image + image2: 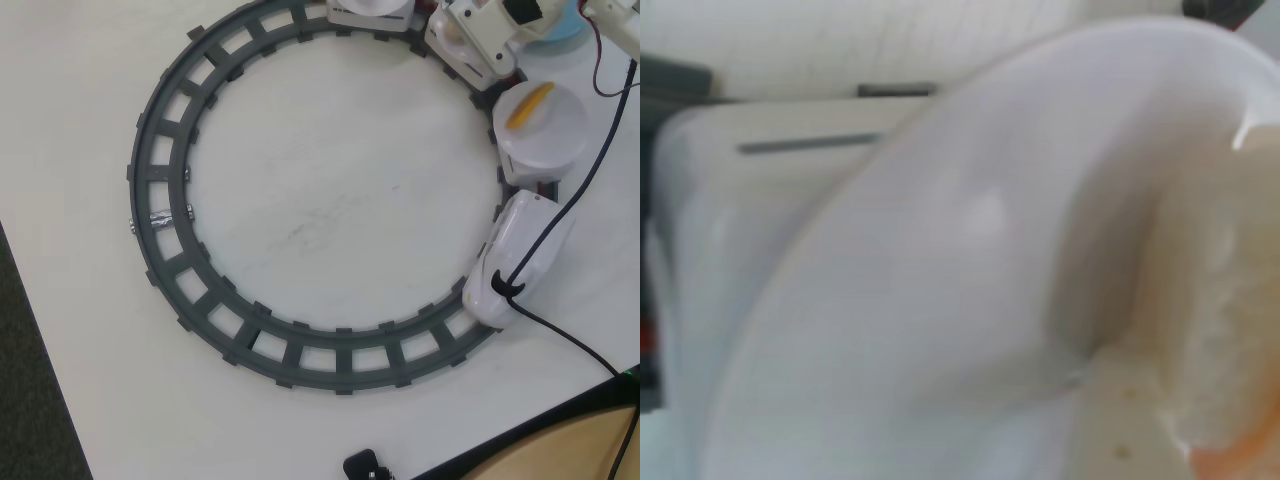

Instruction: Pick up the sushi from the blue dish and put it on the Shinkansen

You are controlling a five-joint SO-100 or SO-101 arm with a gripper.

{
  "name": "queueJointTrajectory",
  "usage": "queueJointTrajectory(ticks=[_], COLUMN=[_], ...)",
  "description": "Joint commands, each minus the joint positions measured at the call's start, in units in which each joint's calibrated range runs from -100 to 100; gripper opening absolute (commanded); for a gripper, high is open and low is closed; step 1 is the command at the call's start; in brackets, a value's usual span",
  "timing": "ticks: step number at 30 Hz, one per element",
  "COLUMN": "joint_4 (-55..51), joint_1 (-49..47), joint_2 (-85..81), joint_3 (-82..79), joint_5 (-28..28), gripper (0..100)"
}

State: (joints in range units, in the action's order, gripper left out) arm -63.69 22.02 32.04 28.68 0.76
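One white toy bullet train [520,255] sits on the grey plastic ring track [200,290], right side of the overhead view, on the white counter [330,210]. Round white plate [545,125] on the car behind the nose carries a plain yellow-orange piece [527,106]. White arm [485,30] hangs over the next car, top right; light-blue round dish [562,28] edge just beyond it. Wrist view: blurred white plate [940,300] fills the frame, white rice block with orange edge [1225,340] at right, touching it. Claw state: cannot tell.
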Motion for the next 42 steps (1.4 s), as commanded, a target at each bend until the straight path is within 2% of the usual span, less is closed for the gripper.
queueJointTrajectory(ticks=[1, 9, 15, 19, 22, 27, 29, 37, 42], joint_4=[-0.28, -5.76, -19.88, -24.67, -24.41, -19.19, -16.88, -15.43, -13.12], joint_1=[1.22, 10.82, 9.94, 12.40, 18.65, 30.98, 34.06, 35.91, 37.58], joint_2=[-1.27, -10.12, -22.06, -26.24, -26.66, -26.66, -26.66, -27.66, -27.82], joint_3=[3.72, 4.44, 3.72, -2.65, -11.00, -26.17, -31.37, -47.26, -48.61], joint_5=[-0.08, 0.13, -0.08, 0.19, -0.23, -2.07, -3.12, -5.22, -4.74], gripper=[20, 20, 20, 20, 19, 4, 4, 4, 4])
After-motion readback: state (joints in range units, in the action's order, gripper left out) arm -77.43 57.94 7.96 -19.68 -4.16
